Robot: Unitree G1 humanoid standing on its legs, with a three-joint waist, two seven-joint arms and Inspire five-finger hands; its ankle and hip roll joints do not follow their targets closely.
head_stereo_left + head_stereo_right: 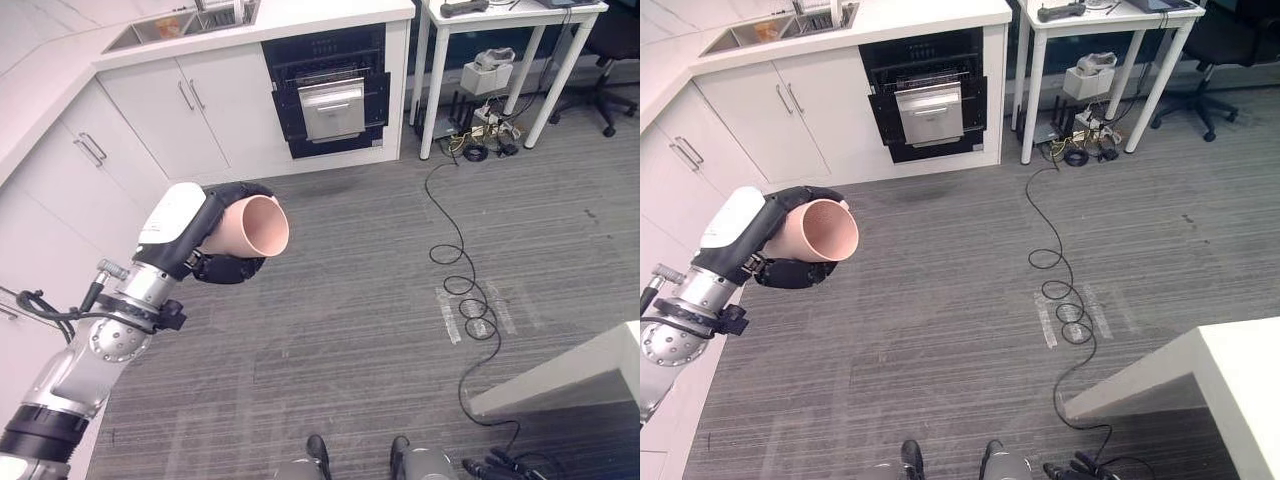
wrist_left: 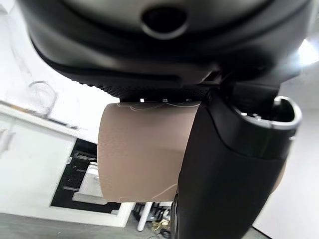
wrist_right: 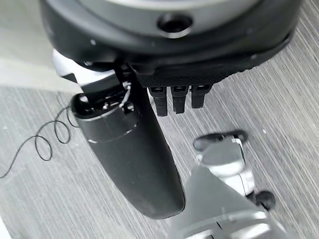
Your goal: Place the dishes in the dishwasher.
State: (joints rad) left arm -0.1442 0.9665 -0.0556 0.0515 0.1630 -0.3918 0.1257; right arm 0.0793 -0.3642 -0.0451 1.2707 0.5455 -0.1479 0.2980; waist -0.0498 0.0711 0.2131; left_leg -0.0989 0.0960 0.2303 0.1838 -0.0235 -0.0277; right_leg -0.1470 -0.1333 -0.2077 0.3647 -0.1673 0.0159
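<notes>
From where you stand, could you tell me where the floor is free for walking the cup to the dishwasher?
With the pink cup in the left hand, the grey floor between the white cabinets and the dishwasher lies bare. To the right it is crowded: a cable coils below the white table.
</notes>
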